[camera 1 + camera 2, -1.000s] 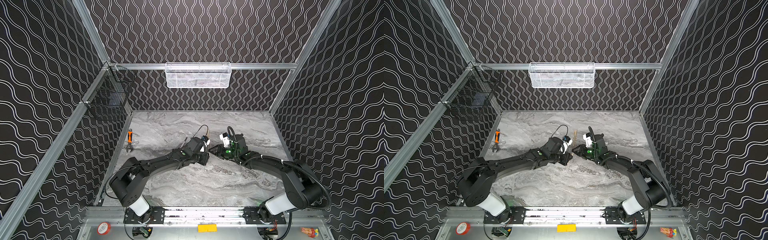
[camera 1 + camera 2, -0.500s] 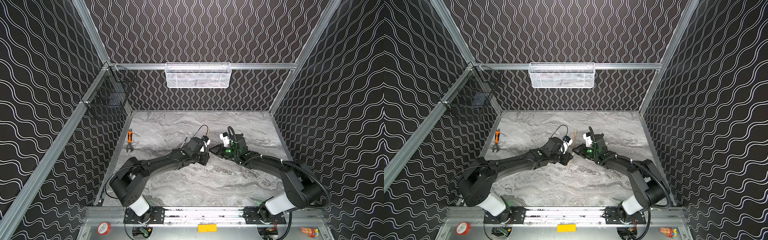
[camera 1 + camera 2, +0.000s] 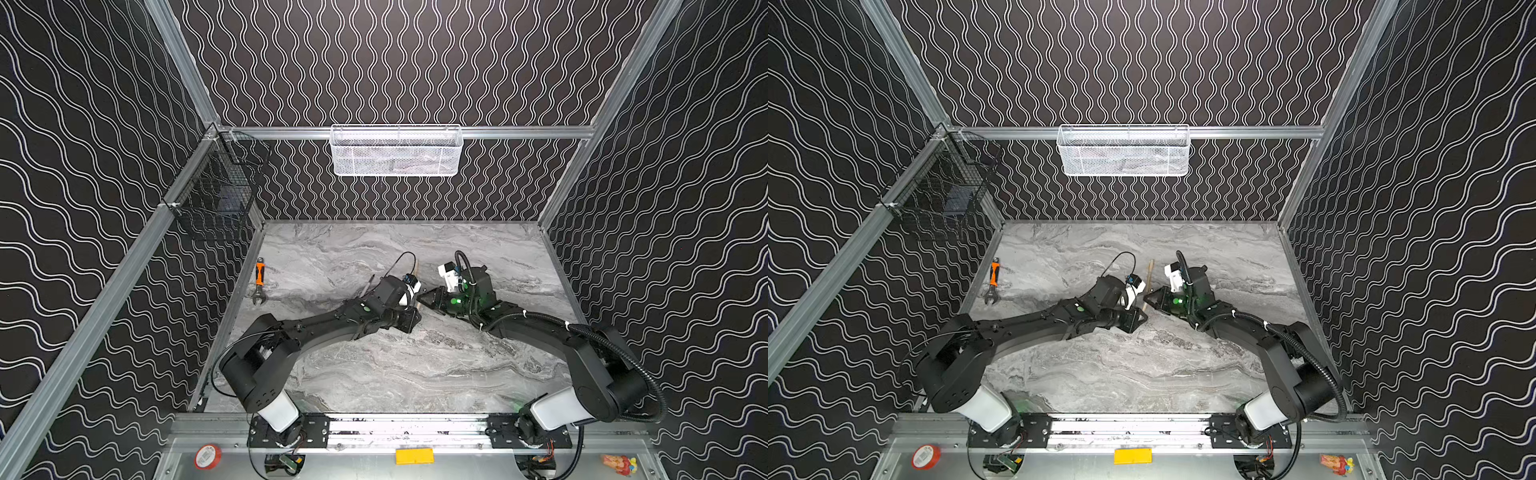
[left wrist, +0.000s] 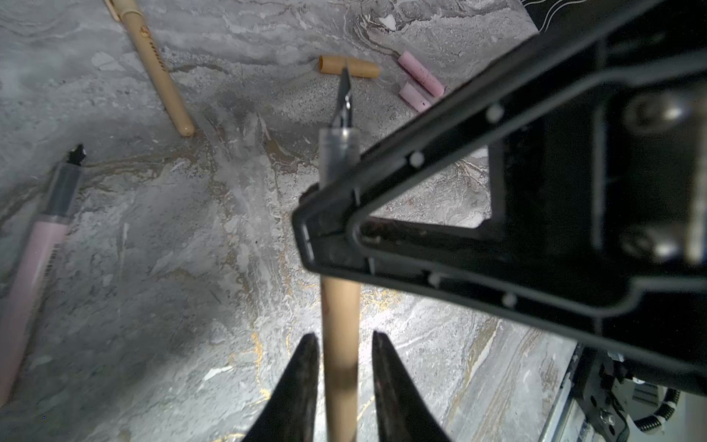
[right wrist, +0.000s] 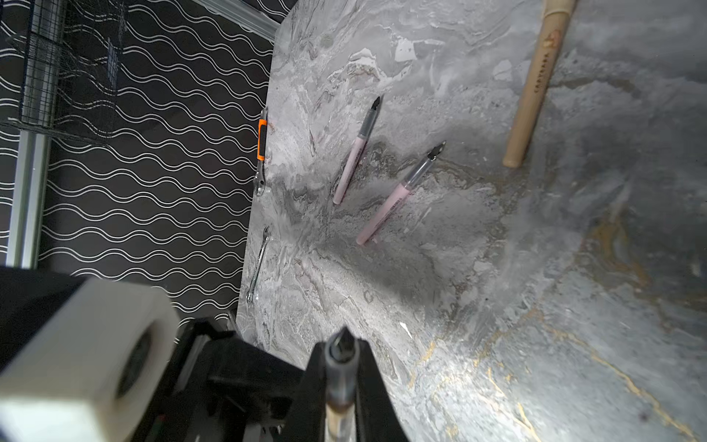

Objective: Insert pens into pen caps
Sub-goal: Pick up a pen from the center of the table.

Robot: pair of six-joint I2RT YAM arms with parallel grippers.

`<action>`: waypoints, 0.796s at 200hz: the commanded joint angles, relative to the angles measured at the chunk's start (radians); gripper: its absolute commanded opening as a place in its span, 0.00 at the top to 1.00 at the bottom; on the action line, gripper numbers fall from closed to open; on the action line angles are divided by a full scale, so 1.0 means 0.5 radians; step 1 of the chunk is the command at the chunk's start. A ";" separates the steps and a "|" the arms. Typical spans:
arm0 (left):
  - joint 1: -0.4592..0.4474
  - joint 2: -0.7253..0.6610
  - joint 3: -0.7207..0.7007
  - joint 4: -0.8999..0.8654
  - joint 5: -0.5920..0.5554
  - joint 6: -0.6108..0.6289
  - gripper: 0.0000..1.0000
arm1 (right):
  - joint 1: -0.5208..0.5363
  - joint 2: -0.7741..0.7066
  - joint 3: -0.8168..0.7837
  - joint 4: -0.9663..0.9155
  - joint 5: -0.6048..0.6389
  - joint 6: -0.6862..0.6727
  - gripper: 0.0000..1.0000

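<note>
An uncapped tan pen [image 4: 340,313] runs between both grippers above the table. My right gripper [image 5: 341,344] is shut on its grey neck, with the dark tip [image 5: 343,340] poking past the fingers. My left gripper [image 4: 342,336] is open, its fingers [image 4: 302,367] standing a narrow gap off the barrel on each side. A tan pen cap [image 4: 348,67] and two pink pen caps [image 4: 421,74] lie on the table beyond the tip. Two uncapped pink pens [image 5: 355,153] [image 5: 398,191] lie flat. A capped tan pen [image 5: 535,84] lies apart from them. In both top views the grippers [image 3: 419,297] [image 3: 1146,298] meet mid-table.
An orange-handled wrench [image 3: 259,278] and a thin silver spanner [image 5: 258,264] lie by the left wall. A black wire basket [image 3: 216,195] hangs at the left and a white mesh basket [image 3: 395,151] on the back wall. The marble table [image 3: 395,374] stretches in front of the arms.
The right gripper has closed on the tan pen. The left gripper's fingers have come slightly off the barrel. Both arms have hardly moved.
</note>
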 commanded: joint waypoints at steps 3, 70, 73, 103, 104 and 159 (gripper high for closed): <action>0.008 0.021 0.032 0.039 0.056 0.052 0.75 | 0.013 -0.005 0.029 -0.023 -0.004 -0.036 0.92; 0.010 -0.029 0.012 0.088 0.052 0.076 0.92 | 0.032 -0.023 0.070 -0.096 -0.005 -0.080 0.82; 0.010 -0.030 0.007 0.093 0.050 0.077 0.92 | 0.032 -0.025 0.077 -0.107 -0.009 -0.083 0.79; 0.016 -0.103 -0.079 0.225 -0.050 0.048 0.93 | 0.031 -0.186 0.169 -0.280 0.027 -0.152 0.57; 0.017 -0.103 -0.083 0.230 -0.054 0.045 0.93 | 0.032 -0.192 0.173 -0.291 0.033 -0.156 0.56; 0.072 -0.355 -0.480 0.890 -0.076 0.053 0.92 | -0.245 -0.477 0.195 -0.679 0.523 -0.331 0.51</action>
